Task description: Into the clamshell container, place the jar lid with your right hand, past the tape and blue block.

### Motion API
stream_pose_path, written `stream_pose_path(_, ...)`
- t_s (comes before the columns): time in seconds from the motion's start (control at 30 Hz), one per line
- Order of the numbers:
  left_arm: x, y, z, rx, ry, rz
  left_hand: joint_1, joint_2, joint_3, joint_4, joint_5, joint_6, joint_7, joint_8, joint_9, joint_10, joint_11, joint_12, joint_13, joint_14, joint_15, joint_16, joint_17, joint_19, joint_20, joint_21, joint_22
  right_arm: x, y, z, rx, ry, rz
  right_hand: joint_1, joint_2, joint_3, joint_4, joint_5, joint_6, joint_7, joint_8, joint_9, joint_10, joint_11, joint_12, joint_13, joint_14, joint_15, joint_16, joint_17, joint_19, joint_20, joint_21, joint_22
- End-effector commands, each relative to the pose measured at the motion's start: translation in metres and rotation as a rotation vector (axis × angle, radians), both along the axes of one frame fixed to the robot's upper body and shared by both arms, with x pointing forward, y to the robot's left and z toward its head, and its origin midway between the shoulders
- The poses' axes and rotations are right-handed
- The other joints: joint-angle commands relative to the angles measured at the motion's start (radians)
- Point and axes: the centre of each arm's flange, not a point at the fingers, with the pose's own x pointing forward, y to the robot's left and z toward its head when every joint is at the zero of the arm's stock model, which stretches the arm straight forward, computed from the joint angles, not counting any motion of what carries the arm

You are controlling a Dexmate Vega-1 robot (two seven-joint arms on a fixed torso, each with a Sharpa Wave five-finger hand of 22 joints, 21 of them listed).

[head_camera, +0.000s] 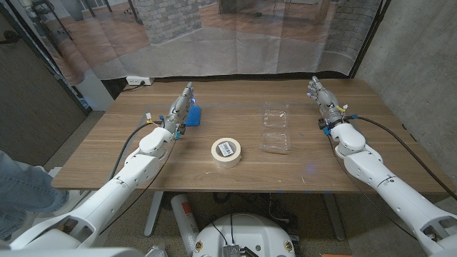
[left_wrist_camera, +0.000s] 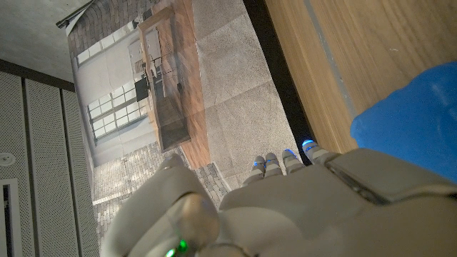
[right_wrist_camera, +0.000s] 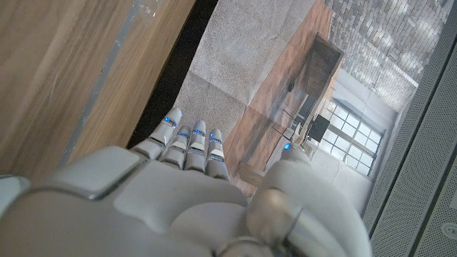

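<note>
The right hand (head_camera: 319, 96) stands at the far right of the wooden table (head_camera: 343, 164), fingers stretched out straight and close together, pointing toward the far edge and holding nothing. In the right wrist view the same hand (right_wrist_camera: 178, 193) shows its back, with the fingertips (right_wrist_camera: 187, 139) side by side over the table's edge and the hanging printed backdrop beyond. The left hand (head_camera: 181, 107) stands likewise at the far left, fingers straight and together, empty; its back (left_wrist_camera: 285, 207) fills the lower part of the left wrist view.

Just beside the left hand lies the blue block (head_camera: 193, 115), partly covered by the fingers in the head view and cut off at the picture's edge in the left wrist view (left_wrist_camera: 407, 121). The roll of tape (head_camera: 226, 150) lies flat near the table's middle, cream with a white label on top. The clamshell container (head_camera: 275, 128) lies open between the tape and the right hand; it is clear plastic, so its outline is faint. I cannot make out a jar lid anywhere on the table.
</note>
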Motion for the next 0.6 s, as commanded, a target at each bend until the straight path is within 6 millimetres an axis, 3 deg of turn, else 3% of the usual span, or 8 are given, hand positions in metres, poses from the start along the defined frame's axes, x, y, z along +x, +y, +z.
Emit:
stream_pose_path(0.03,-0.0001,-0.0032,-0.0028,0.009,0.013,-0.001,0.013,0.001,-0.001,-0.006,0.007,0.005,-0.001,0.002,0.005,0.003,0.003,0.001,0.001,0.004,-0.003,0.002,0.002,-0.043,-0.02,-0.001,0.004,-0.0023,-0.0114,-0.0002,-0.036,-0.003,-0.049,0.012,-0.002,0.003,-0.009,0.0,0.008,0.001,0.006,0.002,0.008,-0.004,0.001,0.002,0.013,-0.002,0.004,0.002,0.009,-0.027,-0.007,0.001)
stream_pose_path(0.6,-0.0021,-0.0087,-0.0008,0.031,0.028,0.006,0.016,0.005,-0.001,-0.007,0.007,0.008,-0.002,0.001,0.005,0.006,0.006,0.0,0.001,0.008,-0.004,0.0,0.002,-0.04,-0.019,-0.003,0.004,-0.0029,-0.0207,0.0054,-0.14,0.003,-0.073,0.014,0.003,0.003,-0.01,-0.002,0.012,-0.002,0.004,0.003,0.01,-0.004,-0.004,0.003,0.014,-0.005,0.002,0.003,0.012,-0.028,-0.017,0.002)
